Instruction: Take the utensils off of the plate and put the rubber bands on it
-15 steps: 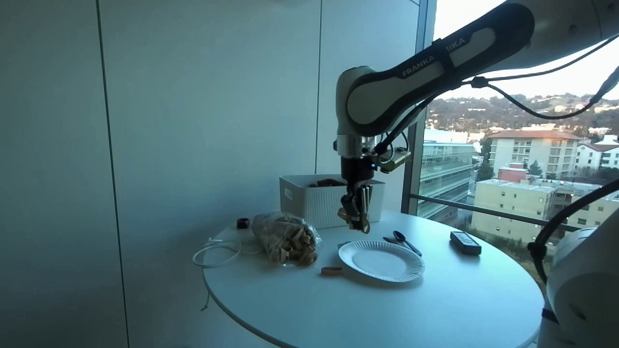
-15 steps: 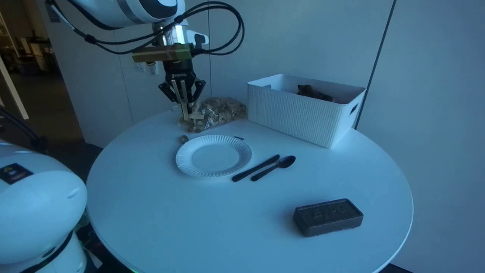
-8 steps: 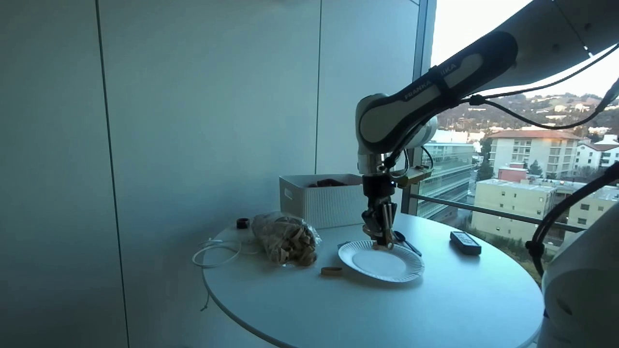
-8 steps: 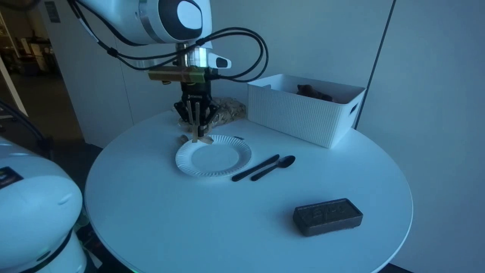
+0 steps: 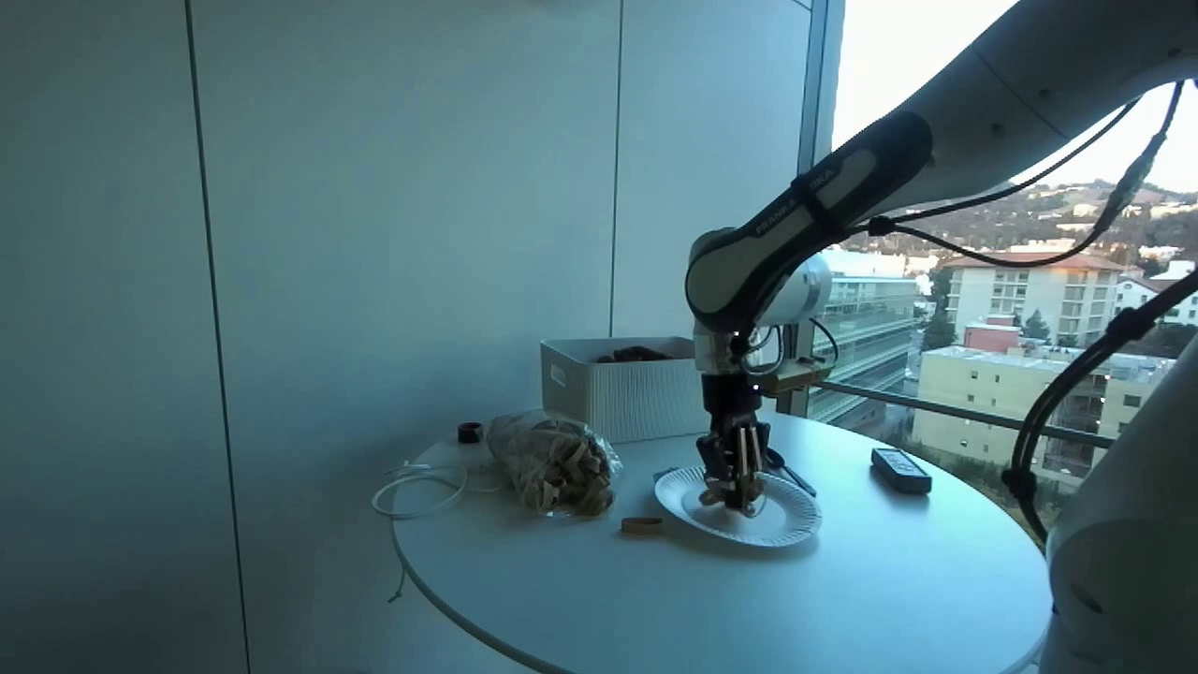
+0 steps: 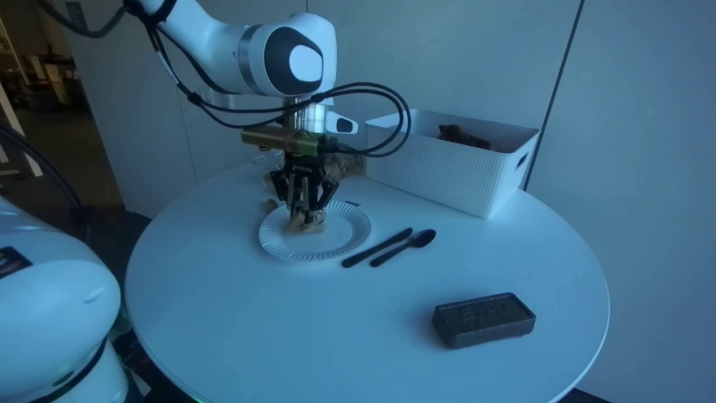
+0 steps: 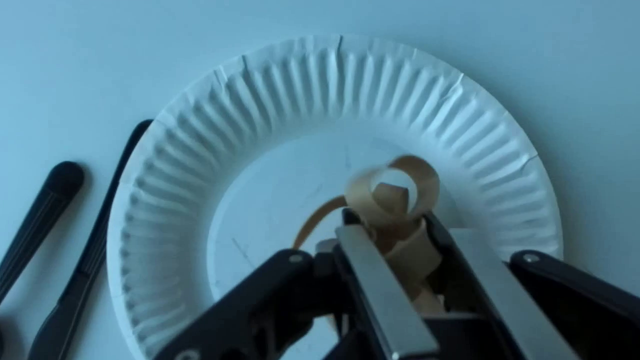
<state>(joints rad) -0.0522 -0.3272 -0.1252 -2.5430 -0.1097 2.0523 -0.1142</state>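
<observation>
- My tool (image 7: 392, 227) pointed downward over the white paper plate (image 7: 167, 210), pinching a bunch of tan rubber bands (image 7: 414, 257) between its fingers; whether they touched the plate I could not tell.
- The surface (image 6: 313, 336) below the tool was pale, smooth and round.
- To the tool's right in an exterior view, the black knife (image 6: 386, 244) and spoon (image 6: 423, 238) lay side by side, off the plate, the knife closer to it.
- Left of the tool in an exterior view, a loose band (image 5: 641, 526) sat just outside the plate's rim; farther left I saw a clear, stuffed bag (image 5: 566, 463) and a small dark roll (image 5: 470, 432).
- A white bin (image 6: 436, 173) stood beyond the tool, something brown (image 6: 464, 139) inside it.
- Well to the tool's right in both exterior views lay a dark block (image 6: 484, 322).
- Behind everything rose a plain panelled wall (image 5: 402, 206); right of the tool, a tall window (image 5: 870, 56) looked onto buildings (image 5: 973, 393) and a hillside (image 5: 1161, 211).
</observation>
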